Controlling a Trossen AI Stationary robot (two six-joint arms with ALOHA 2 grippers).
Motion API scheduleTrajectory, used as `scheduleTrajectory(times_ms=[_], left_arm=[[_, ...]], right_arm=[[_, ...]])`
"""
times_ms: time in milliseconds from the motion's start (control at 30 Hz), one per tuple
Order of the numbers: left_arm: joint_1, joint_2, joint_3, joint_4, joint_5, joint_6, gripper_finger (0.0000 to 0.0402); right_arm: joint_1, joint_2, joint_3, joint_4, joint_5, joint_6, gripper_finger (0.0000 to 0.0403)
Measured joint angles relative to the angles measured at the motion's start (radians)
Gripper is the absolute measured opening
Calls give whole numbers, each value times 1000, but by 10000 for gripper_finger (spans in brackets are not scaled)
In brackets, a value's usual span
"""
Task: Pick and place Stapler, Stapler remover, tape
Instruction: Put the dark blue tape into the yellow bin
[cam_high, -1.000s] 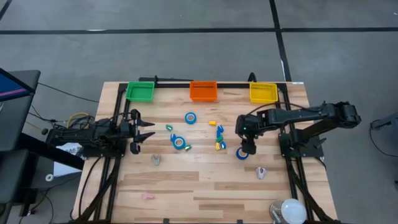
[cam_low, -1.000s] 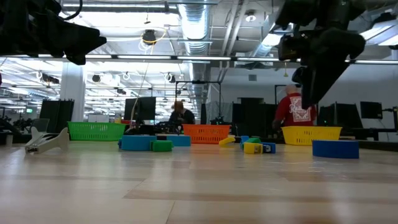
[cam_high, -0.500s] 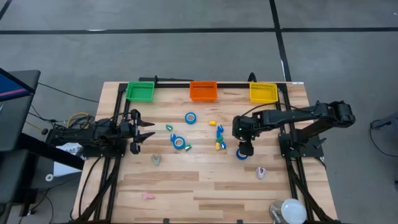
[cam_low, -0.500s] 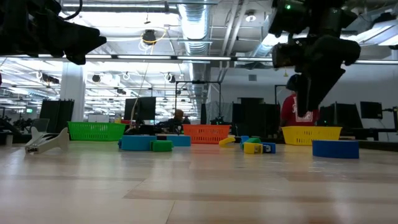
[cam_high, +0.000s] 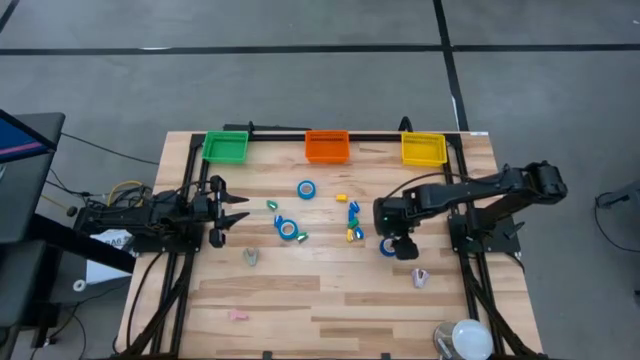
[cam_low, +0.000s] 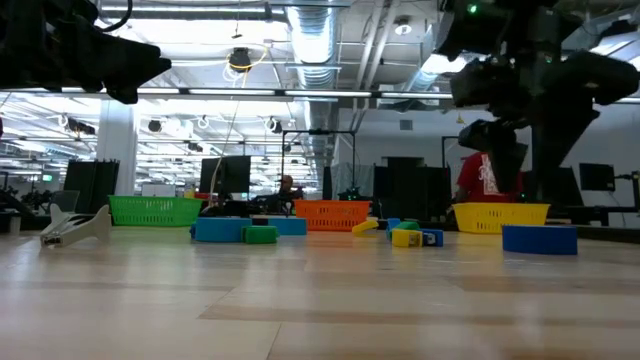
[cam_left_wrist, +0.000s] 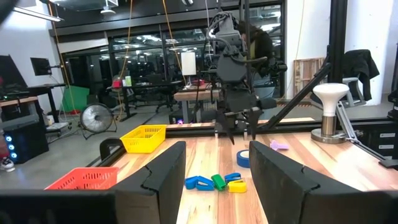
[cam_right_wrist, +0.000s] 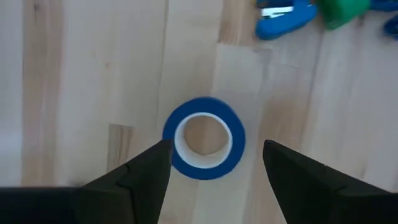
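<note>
A blue tape roll (cam_right_wrist: 204, 138) with a pale centre lies flat on the wooden table, right of middle (cam_high: 387, 248). My right gripper (cam_right_wrist: 215, 148) hangs over it, pointing down and open. One finger stands on either side of the roll, and neither touches it. Two more tape rolls (cam_high: 306, 189) (cam_high: 287, 228) lie flat toward the middle. Small coloured staplers (cam_high: 353, 222) lie between them and the right arm. A pale staple remover (cam_high: 420, 277) lies near the right arm. My left gripper (cam_high: 236, 210) waits open at the table's left, holding nothing.
Green (cam_high: 225, 146), orange (cam_high: 327, 146) and yellow (cam_high: 423, 148) bins stand along the far edge. Two other staple removers (cam_high: 251, 257) (cam_high: 238, 315) lie toward the near left. A white round lamp (cam_high: 470, 340) stands at the near right corner.
My right gripper has sunk toward the blue tape roll and shifted slightly toward the near edge. Its wrist has rolled, so the fingers now stand differently about the roll. The fingers have stayed open and the roll has not moved.
</note>
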Motion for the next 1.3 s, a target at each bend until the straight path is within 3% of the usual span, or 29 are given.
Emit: scheduleTrajectory(times_ms=[767,967,1300], left_arm=[[0,0,0,3,0,0,168],[0,0,0,3,0,0,168],[0,0,0,3,0,0,168]], right_arm=[[-3,198,0,43,82,-60,235],[-3,206,-1,56,82,-60,197],[-3,206,-1,55,78,-60,93]])
